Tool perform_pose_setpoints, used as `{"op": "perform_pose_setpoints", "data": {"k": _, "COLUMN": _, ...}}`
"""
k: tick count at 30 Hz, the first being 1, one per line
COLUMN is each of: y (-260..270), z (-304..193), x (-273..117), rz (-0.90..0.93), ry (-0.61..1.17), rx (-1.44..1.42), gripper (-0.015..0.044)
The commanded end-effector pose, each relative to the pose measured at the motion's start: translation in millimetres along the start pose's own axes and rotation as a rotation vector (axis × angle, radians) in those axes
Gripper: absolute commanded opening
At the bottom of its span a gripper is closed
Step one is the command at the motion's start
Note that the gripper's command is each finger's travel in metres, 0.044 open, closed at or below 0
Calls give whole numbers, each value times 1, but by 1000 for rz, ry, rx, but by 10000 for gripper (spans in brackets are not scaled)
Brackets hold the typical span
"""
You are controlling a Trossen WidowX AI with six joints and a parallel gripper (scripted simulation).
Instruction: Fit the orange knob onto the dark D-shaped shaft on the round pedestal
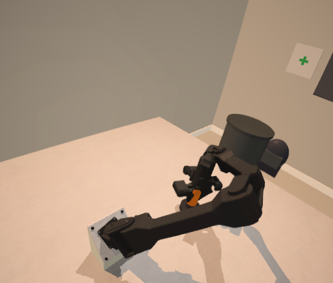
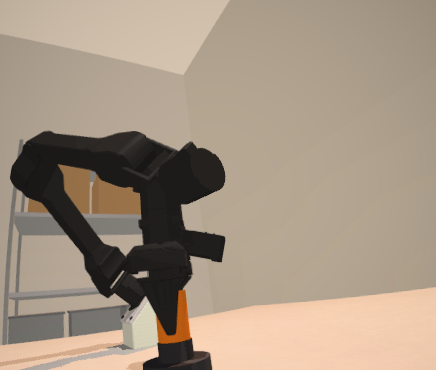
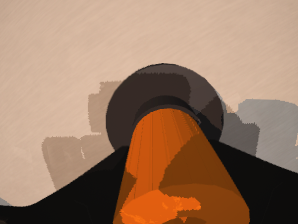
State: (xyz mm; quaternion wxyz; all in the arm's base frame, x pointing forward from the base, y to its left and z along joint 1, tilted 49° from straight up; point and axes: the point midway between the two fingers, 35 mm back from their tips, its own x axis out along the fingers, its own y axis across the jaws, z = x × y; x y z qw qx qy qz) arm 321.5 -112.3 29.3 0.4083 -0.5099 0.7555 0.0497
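The orange knob stands upright on the dark round pedestal. In the exterior view its lower edge meets the top of the pedestal's raised collar, with no gap seen and no shaft showing between them. My gripper points straight down and is shut on the knob, one finger on each side in the wrist view. The shaft and the flat side of the hole are hidden inside the knob.
The arm's pale base block stands on the table. The arm arches from it over to the pedestal. A grey shelf with brown boxes is in the background of the exterior view.
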Motion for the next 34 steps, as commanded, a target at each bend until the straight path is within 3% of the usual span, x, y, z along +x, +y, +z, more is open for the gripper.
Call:
{"op": "perform_pose_setpoints", "data": {"k": 1, "y": 0, "z": 0, "x": -1, "rz": 0, "ry": -1, "rx": 0, "gripper": 210}}
{"op": "perform_pose_setpoints", "data": {"k": 10, "y": 0, "z": 0, "x": -1, "rz": 0, "ry": -1, "rx": 0, "gripper": 440}}
{"op": "perform_pose_setpoints", "data": {"k": 20, "y": 0, "z": 1, "x": -3, "rz": 0, "ry": -1, "rx": 0, "gripper": 440}}
{"op": "perform_pose_setpoints", "data": {"k": 27, "y": 1, "z": 1, "x": -94, "rz": 2, "ry": -4, "rx": -2, "gripper": 440}}
{"op": "perform_pose_setpoints", "data": {"k": 34, "y": -2, "z": 3, "x": -96, "rz": 2, "ry": -4, "rx": -2, "gripper": 440}}
